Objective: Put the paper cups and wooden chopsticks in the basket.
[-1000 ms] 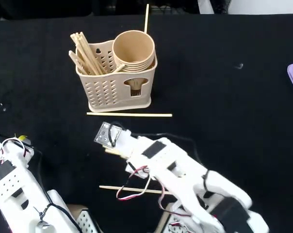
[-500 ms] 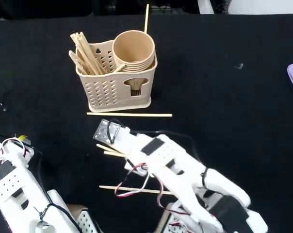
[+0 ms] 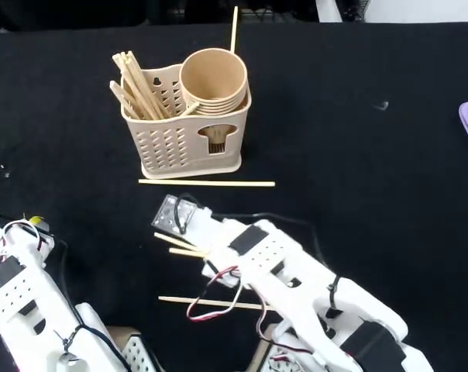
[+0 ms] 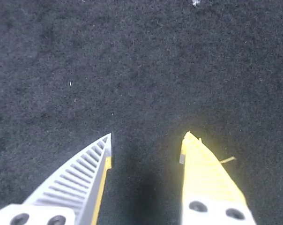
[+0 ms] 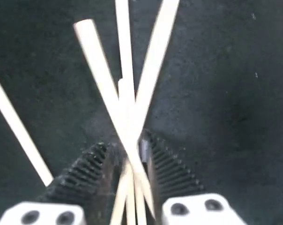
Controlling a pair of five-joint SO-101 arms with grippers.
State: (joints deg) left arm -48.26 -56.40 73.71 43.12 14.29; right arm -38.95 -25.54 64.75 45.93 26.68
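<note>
**A:** High view: right jaws clamped on a chopstick bundle [image 3: 176, 241], tips now poking out further left. Lifted off the counter?
**B:** Not yet. Basket [image 3: 180, 143] sits just beyond, far side. Left jaws gape, idle.

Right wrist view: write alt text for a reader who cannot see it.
The right gripper is shut on several wooden chopsticks, which cross one another and fan out beyond its dark ridged jaws. Beneath them is the black table, where two more chopsticks lie apart from the bundle.
</note>
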